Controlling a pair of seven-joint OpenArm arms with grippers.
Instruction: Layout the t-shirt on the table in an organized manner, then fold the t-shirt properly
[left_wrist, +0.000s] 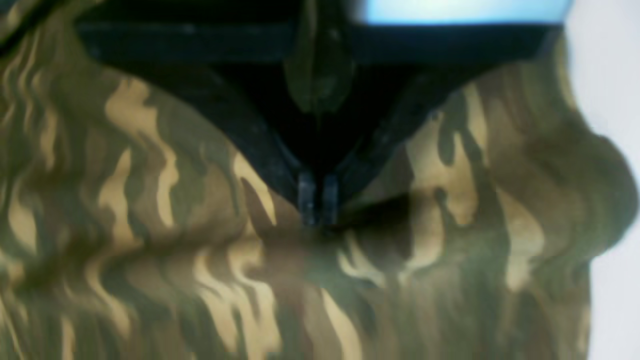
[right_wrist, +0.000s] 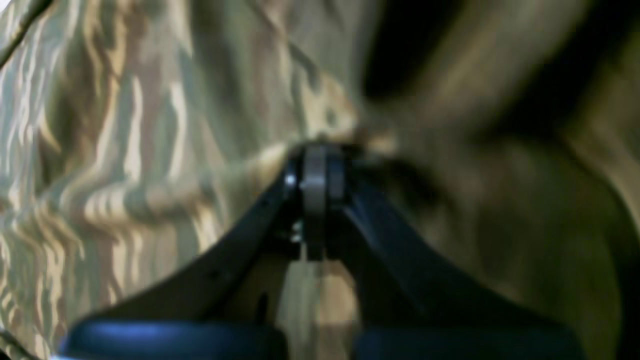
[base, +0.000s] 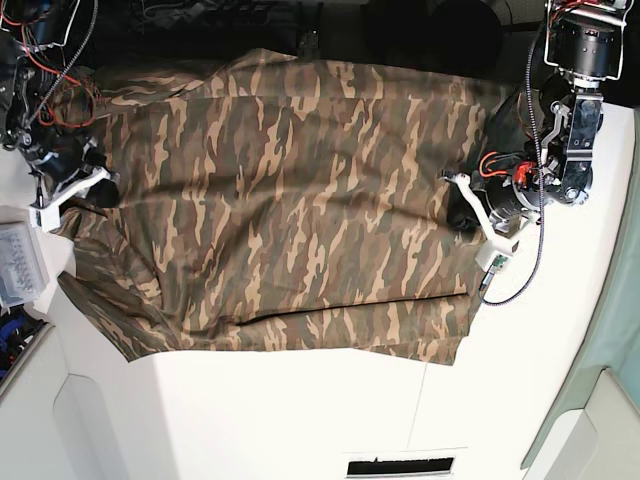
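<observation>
The camouflage t-shirt (base: 290, 210) lies spread across the white table (base: 300, 410), with its lower hem toward the front and some wrinkles. My left gripper (base: 461, 208) is at the shirt's right edge. In the left wrist view its fingertips (left_wrist: 317, 205) are pressed together on a pinch of the t-shirt (left_wrist: 150, 200). My right gripper (base: 100, 185) is at the shirt's left edge. In the right wrist view it (right_wrist: 315, 150) is shut on a fold of the t-shirt (right_wrist: 125, 150). Both wrist views are blurred.
A clear plastic box (base: 18, 262) sits at the left table edge. Red and black cables (base: 50, 60) hang at the back left. A dark slot (base: 398, 466) is at the table's front. A thin seam (base: 425, 390) runs across the tabletop.
</observation>
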